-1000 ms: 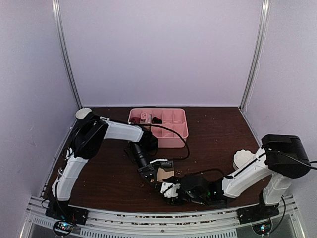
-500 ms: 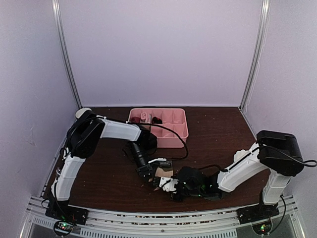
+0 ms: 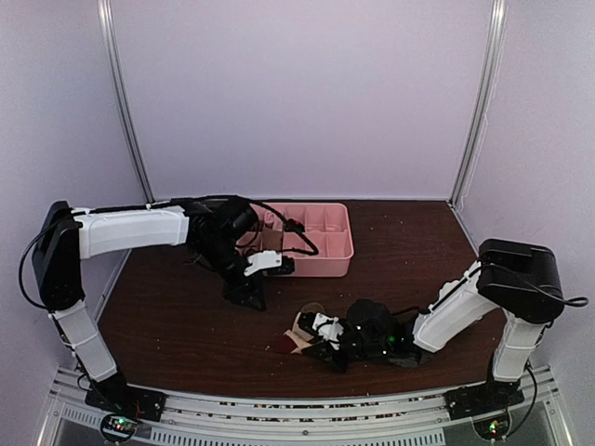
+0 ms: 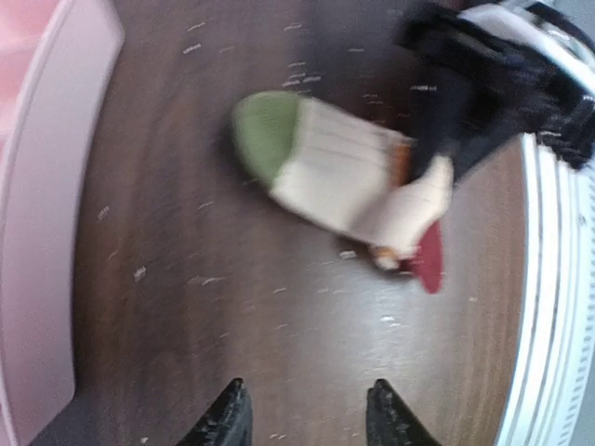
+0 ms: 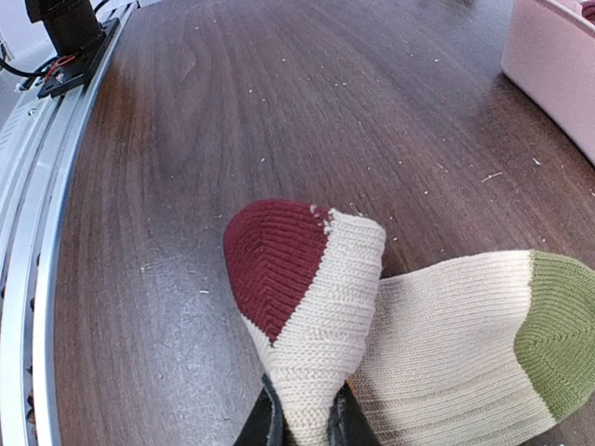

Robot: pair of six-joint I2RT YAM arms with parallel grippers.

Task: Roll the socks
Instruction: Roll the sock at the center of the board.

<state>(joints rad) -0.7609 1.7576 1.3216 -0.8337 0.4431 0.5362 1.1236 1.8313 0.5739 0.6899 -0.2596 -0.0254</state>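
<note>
A beige-tan sock point(image 3: 299, 333) with a maroon end point(image 5: 274, 265) and an olive-green end point(image 5: 558, 325) lies folded on the dark table near the front edge. My right gripper point(image 5: 305, 423) is shut on the fold by the maroon end, beige fabric pinched between its fingers; in the top view the right gripper point(image 3: 318, 337) lies low just right of the sock. My left gripper point(image 4: 307, 416) is open with nothing between its fingers. It hangs over bare table apart from the sock point(image 4: 349, 181). In the top view the left gripper point(image 3: 245, 294) sits beside the pink tray.
The pink divided tray point(image 3: 327, 249) stands at the back centre, its rim at the left edge point(image 4: 37, 232) of the left wrist view and at the top right point(image 5: 558, 65) of the right wrist view. A metal rail point(image 5: 28, 279) runs along the table's front edge.
My left gripper let go of the sock, opened and drew back left and away toward the tray. My right gripper shut on the sock's maroon end and lowered slightly.
</note>
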